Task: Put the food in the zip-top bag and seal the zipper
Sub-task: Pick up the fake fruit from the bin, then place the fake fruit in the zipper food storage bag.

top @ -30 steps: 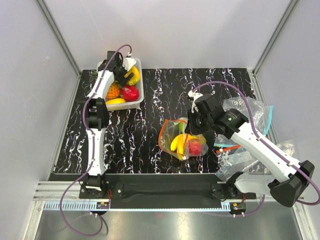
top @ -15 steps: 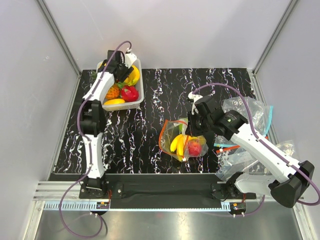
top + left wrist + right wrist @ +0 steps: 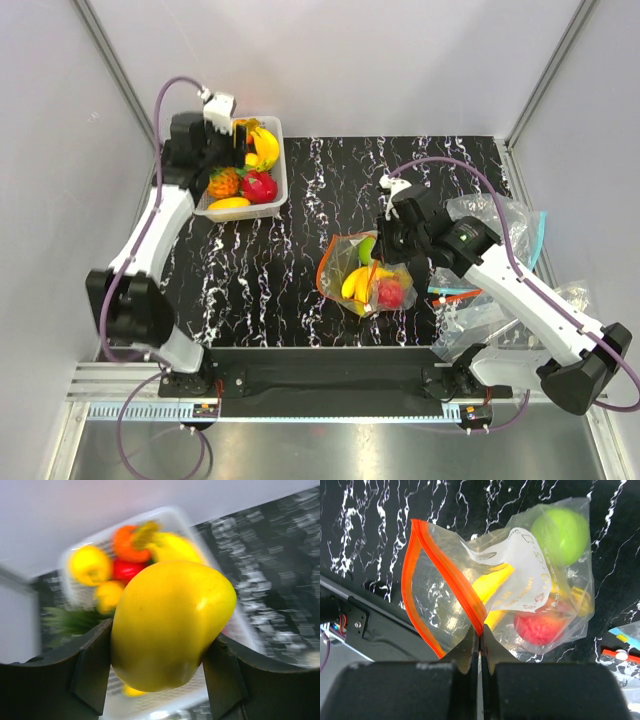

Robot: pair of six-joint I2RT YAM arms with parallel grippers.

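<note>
Left claw (image 3: 160, 672) grasps the yellow fruit (image 3: 170, 625) above the white tray (image 3: 282, 165), lifted for transfer. Right claw (image 3: 479, 645) is clenched on the zipper (image 3: 415, 580), propping the zip-top bag (image 3: 530, 580) open mid-worktop (image 3: 270, 260). Banana bunch (image 3: 490, 587), red apple (image 3: 540, 627) and green apple (image 3: 560, 535) lie inside.

The table (image 3: 300, 190) is black with white marble veins. The far-left tray (image 3: 283, 165) is white. One fruit (image 3: 170, 625) is plain glossy yellow. The clear bag (image 3: 490, 542) has an orange-red zipper (image 3: 449, 572) and a white printed patch (image 3: 520, 575). In it are a green apple (image 3: 560, 535), a red apple (image 3: 540, 627) and yellow bananas (image 3: 492, 584).
</note>
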